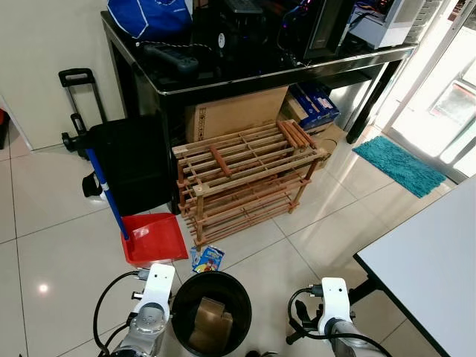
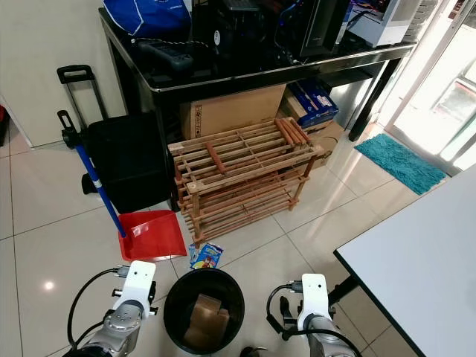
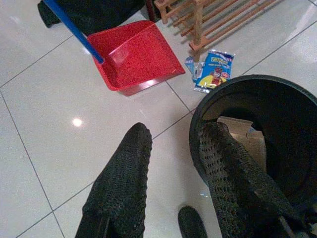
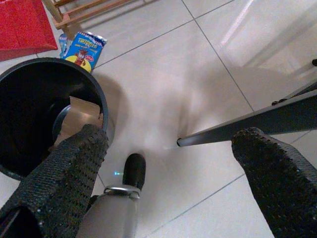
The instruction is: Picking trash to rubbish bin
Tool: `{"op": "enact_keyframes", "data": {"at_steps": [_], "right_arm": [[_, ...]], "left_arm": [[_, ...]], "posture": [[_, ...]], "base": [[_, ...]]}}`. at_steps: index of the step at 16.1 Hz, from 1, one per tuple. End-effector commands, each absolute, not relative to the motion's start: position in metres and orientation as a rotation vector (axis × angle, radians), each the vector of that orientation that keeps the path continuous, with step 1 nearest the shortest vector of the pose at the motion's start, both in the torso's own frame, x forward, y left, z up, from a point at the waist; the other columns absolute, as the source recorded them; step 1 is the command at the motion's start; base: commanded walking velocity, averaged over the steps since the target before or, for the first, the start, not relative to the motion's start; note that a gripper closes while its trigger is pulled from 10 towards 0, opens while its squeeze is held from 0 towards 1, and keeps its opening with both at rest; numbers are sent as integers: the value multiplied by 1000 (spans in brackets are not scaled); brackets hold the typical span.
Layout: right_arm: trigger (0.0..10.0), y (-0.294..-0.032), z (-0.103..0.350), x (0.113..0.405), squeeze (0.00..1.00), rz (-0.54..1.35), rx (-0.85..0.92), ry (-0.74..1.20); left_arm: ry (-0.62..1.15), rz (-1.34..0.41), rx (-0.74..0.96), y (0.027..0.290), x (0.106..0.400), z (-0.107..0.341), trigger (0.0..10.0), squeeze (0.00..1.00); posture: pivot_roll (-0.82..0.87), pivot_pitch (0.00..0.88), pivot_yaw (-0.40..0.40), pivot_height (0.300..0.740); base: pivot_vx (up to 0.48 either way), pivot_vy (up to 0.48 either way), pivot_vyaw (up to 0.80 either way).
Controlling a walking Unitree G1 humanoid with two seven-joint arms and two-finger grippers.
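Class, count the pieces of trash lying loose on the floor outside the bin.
2: blue snack wrappers between the bin and wooden rack. More could be hidden.

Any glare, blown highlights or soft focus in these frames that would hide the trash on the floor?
Left eye view: daylight blows out the doorway at upper right; a small lamp glint sits on the tiles; the blue snack packets read clearly. Left wrist view: one bright glint, fingers slightly soft, rubbish bin interior dark. Right wrist view: broad window sheen on the tiles, near fingers blurred.
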State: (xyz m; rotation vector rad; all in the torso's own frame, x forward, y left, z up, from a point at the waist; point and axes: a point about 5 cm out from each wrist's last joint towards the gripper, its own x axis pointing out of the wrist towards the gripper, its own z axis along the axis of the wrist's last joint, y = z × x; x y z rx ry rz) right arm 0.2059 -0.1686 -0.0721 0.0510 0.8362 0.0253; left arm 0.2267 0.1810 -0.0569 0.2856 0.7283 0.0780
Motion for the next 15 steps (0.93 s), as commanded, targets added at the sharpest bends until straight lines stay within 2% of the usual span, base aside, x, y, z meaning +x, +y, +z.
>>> {"op": "enact_keyframes", "data": {"at_steps": [1,9,15], "right_arm": [[10000,-174,-71,207,0,13,45,835],[10000,-174,-71,207,0,21,41,835],[10000,-174,-71,207,0,23,43,838]], "left_arm": [[739,76,289,177,224,-59,10000,0],[739,73,282,177,226,-58,10000,0],[738,72,280,176,226,-59,10000,0]], "posture": [[-18,26,-108,740],[-19,28,-111,740],[-19,28,-111,740]], "base": [[0,0,0],[-30,0,0],[-306,0,0]]}}
